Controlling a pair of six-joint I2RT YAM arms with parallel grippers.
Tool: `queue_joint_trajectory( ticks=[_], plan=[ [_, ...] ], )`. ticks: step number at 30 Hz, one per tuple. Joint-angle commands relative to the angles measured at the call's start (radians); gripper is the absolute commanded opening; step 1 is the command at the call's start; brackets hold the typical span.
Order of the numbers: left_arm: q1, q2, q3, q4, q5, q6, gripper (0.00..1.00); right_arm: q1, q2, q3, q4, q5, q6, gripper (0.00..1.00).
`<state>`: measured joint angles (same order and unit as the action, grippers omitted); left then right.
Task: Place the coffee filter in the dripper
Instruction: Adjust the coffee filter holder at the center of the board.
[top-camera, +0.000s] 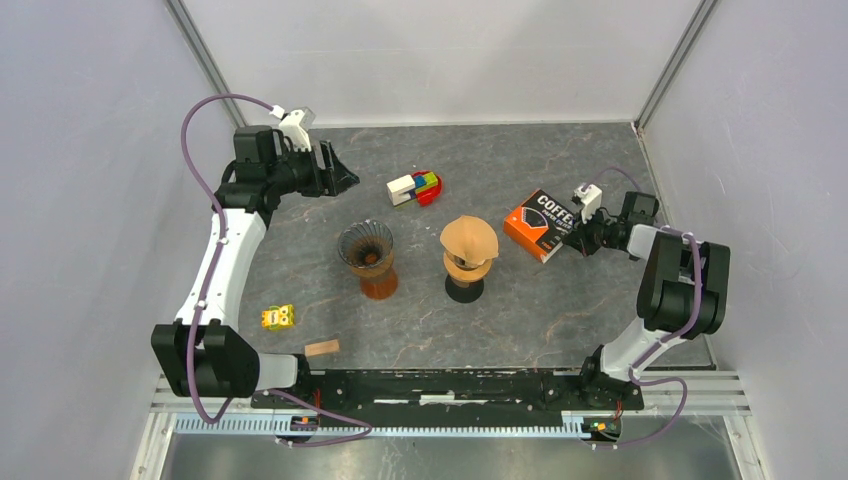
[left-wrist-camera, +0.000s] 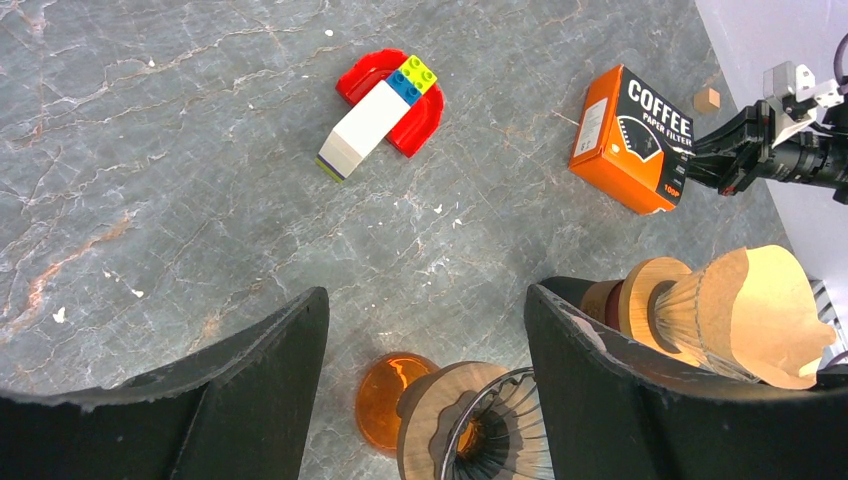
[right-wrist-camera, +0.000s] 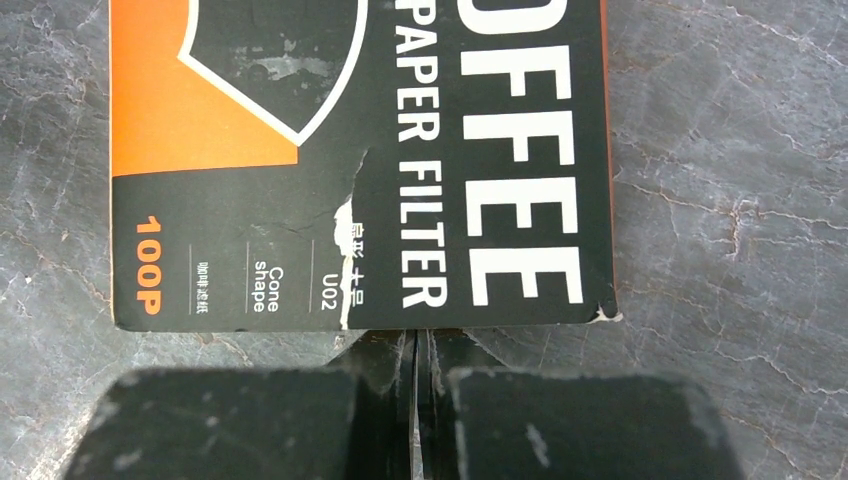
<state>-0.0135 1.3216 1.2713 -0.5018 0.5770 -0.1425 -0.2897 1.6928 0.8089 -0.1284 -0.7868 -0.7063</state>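
In the right wrist view the filter box runs off the top edge, so we read only part of its lettering, and the tiny characters beside "Cone shape" are too small for us to make out. At the box's near edge the right gripper has its fingers pressed together, and we cannot tell whether anything thin is caught between them. In the left wrist view, on the near side of the box, the empty dripper is cut off by the bottom edge. One finger of the left gripper hides the base of the stand carrying the coffee filter. Just beyond the box, a tan cube is too small to identify.
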Motion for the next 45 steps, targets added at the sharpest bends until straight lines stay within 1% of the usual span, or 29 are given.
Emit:
queue_joint_trajectory(
  ticks=[1, 4, 8, 9, 10, 11, 13, 14, 15, 19, 22, 28, 35, 40, 42, 45],
  plan=[
    [-0.003, -0.008, 0.002, 0.037, -0.003, -0.012, 0.79, -0.001, -0.065, -0.013, 0.002, -0.033, -0.068, 0.00],
    [-0.003, -0.014, -0.002, 0.033, -0.008, -0.004, 0.79, -0.002, -0.113, -0.057, -0.014, -0.032, -0.162, 0.00],
    [-0.003, -0.016, -0.009, 0.031, -0.020, 0.013, 0.79, -0.001, -0.190, -0.135, -0.019, 0.007, -0.314, 0.00],
    [-0.003, -0.015, -0.010, 0.031, -0.021, 0.015, 0.79, 0.000, -0.204, -0.149, -0.014, 0.011, -0.337, 0.04],
    [-0.003, -0.012, -0.009, 0.031, -0.022, 0.015, 0.79, -0.001, -0.219, -0.165, -0.005, 0.015, -0.354, 0.11],
    [-0.003, -0.010, -0.008, 0.032, -0.021, 0.014, 0.79, -0.001, -0.230, -0.175, -0.003, 0.015, -0.382, 0.19],
    [-0.003, -0.007, -0.007, 0.032, -0.023, 0.017, 0.79, -0.001, -0.244, -0.193, 0.026, 0.017, -0.403, 0.38],
    [-0.003, -0.008, -0.005, 0.032, -0.024, 0.021, 0.79, 0.000, -0.245, -0.200, 0.040, 0.024, -0.413, 0.42],
    [-0.003, -0.011, -0.006, 0.033, -0.028, 0.027, 0.79, 0.003, -0.242, -0.203, 0.053, 0.033, -0.428, 0.43],
    [-0.003, -0.023, -0.015, 0.032, -0.046, 0.046, 0.79, 0.015, -0.185, -0.161, 0.038, 0.050, -0.458, 0.44],
    [-0.003, -0.033, -0.031, 0.041, -0.059, 0.058, 0.79, 0.022, -0.143, -0.125, 0.036, 0.034, -0.456, 0.46],
    [-0.003, -0.046, -0.051, 0.056, -0.069, 0.060, 0.79, 0.054, -0.092, -0.064, 0.042, -0.015, -0.396, 0.49],
    [-0.003, -0.057, -0.057, 0.057, -0.075, 0.075, 0.79, 0.071, -0.110, -0.055, 0.070, -0.081, -0.336, 0.59],
    [-0.005, -0.041, -0.049, 0.061, -0.060, 0.087, 0.79, 0.083, -0.153, -0.085, 0.155, -0.089, -0.262, 0.60],
    [-0.010, -0.034, -0.043, 0.069, -0.063, 0.104, 0.79, 0.084, -0.164, -0.087, 0.186, -0.103, -0.203, 0.60],
    [-0.027, -0.016, -0.023, 0.069, -0.077, 0.137, 0.79, 0.088, -0.177, -0.100, 0.278, -0.112, -0.098, 0.60]
  ],
)
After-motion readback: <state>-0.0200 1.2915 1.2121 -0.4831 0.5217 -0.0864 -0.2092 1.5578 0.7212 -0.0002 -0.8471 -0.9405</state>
